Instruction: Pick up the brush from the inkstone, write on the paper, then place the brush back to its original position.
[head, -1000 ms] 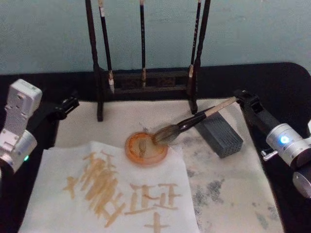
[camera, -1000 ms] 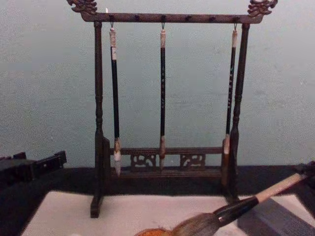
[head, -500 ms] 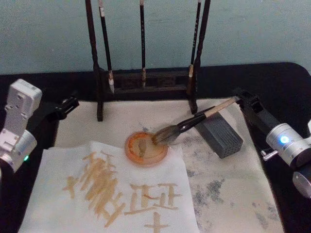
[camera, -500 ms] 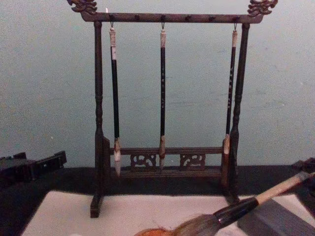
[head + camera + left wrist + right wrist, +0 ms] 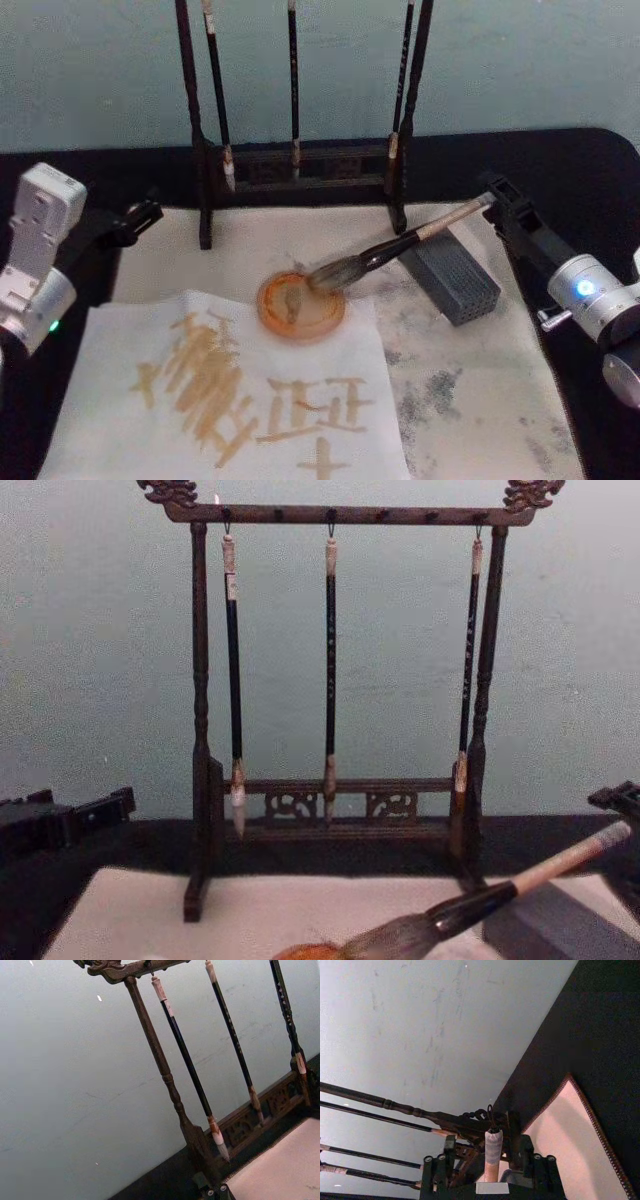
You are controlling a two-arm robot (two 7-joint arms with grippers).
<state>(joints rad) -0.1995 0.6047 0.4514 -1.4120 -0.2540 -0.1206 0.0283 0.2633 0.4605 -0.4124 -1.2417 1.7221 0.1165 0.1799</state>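
The brush slants down to the left, and my right gripper is opening around the end of its pale handle. Its bushy bristles hang over the round orange dish. The handle passes just above the dark grey block of the inkstone. In the chest view the brush rises toward the right gripper. The paper, white with orange-brown strokes on it, lies at the front left. My left gripper is parked at the mat's left edge.
A dark wooden brush rack with three thin black brushes stands at the back of the off-white, grey-stained mat. The black table surrounds the mat. A pale green wall lies behind.
My right gripper has opened around the brush's handle but has not moved; the bristles are still over the dish. The left arm has not moved.
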